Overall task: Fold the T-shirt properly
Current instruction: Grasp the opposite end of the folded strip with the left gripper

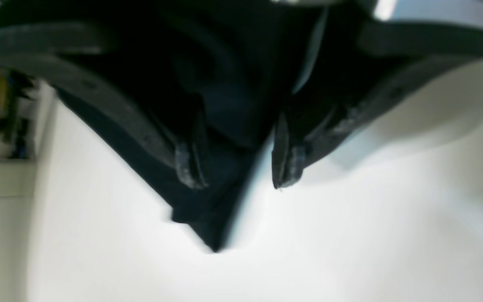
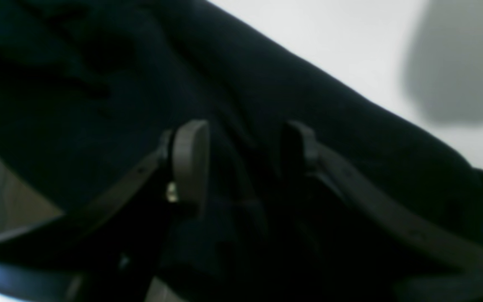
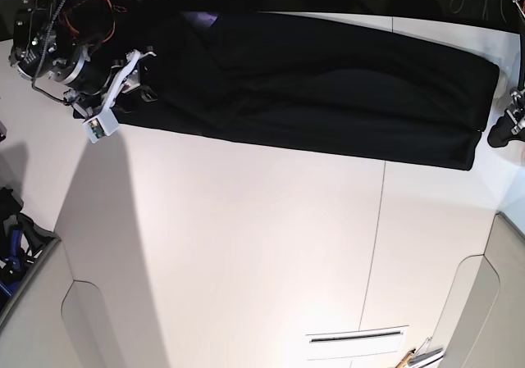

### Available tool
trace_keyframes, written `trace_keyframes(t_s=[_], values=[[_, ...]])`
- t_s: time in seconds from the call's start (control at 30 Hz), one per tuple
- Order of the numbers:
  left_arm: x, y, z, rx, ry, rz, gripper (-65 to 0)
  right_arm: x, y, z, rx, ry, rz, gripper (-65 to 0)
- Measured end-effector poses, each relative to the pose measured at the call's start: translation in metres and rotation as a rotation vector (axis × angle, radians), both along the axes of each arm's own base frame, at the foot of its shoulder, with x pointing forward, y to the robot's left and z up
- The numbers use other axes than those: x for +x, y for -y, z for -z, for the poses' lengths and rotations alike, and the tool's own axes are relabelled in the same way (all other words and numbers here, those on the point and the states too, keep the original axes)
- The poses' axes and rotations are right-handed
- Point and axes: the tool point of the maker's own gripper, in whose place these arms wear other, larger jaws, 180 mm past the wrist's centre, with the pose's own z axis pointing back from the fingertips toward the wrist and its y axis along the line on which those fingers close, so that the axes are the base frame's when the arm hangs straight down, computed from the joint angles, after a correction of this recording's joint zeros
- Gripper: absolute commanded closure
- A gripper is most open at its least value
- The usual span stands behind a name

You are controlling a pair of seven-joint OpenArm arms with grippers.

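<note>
**Two claws at opposite ends of a long black band**

Two arms work the T-shirt (image 3: pixel 312 89), which lies along the top of the base view as a long dark strip on the white worktop (image 3: pixel 246 245), running from upper left to the right edge. Only plain black cloth shows, apart from a faint purplish patch at the strip's upper left. The shape suggests, as a judgement, that the shirt is already doubled lengthwise and the next fold would bring one end toward the other.

In the base view the right claw (image 3: pixel 143 77) sits at the upper left, over the strip's left end. Its wrist view shows the right claw (image 2: pixel 241 155) with its two fingers (image 2: pixel 191 159) parted a moderate way and black cloth filling the gap and everything behind. Whether cloth is pinched there I cannot tell; the jaws look partly open around a ridge of fabric.

The left claw (image 3: pixel 502 130) is at the far right edge of the base view, just beside the strip's right end. In its wrist view the left claw (image 1: pixel 237 167) has its tips apart, with a corner of cloth lying on the table beyond them, its point low in the frame. It is blurred, but the claw is not holding it.

Having one claw at each end makes sense for keeping the band taut and straight.
</note>
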Motion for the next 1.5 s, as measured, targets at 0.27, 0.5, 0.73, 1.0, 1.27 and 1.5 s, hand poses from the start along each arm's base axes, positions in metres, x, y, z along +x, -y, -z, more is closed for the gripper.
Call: trace_keyframes(t_s=[0.27,0.5,0.73,1.0,1.27,1.5], values=[[-0.015,-0.006,0.020,0.081,-0.028,-0.027,-37.8,0.002,0.000,0.009,0.033,-0.030,0.017,-27.8],[-0.008,0.026,0.026,-0.052,0.028,-0.036,-37.8,0.002,0.000,0.009,0.033,-0.029,0.018,-27.8],[-0.006,0.037,0.031,-0.082,0.039,-0.037,-37.6,0.002,0.000,0.009,0.033,-0.029,0.018,-27.8],[-0.004,0.049,0.035,-0.111,0.059,-0.040,-36.6,0.002,0.000,0.009,0.033,-0.030,0.017,-27.8],[-0.005,0.053,0.041,-0.086,0.041,-0.021,0.0,0.002,0.000,0.009,0.033,-0.030,0.017,-27.8],[-0.001,0.060,0.019,-0.228,0.090,-0.022,0.0,0.002,0.001,0.009,0.032,-0.031,0.017,-27.8]])
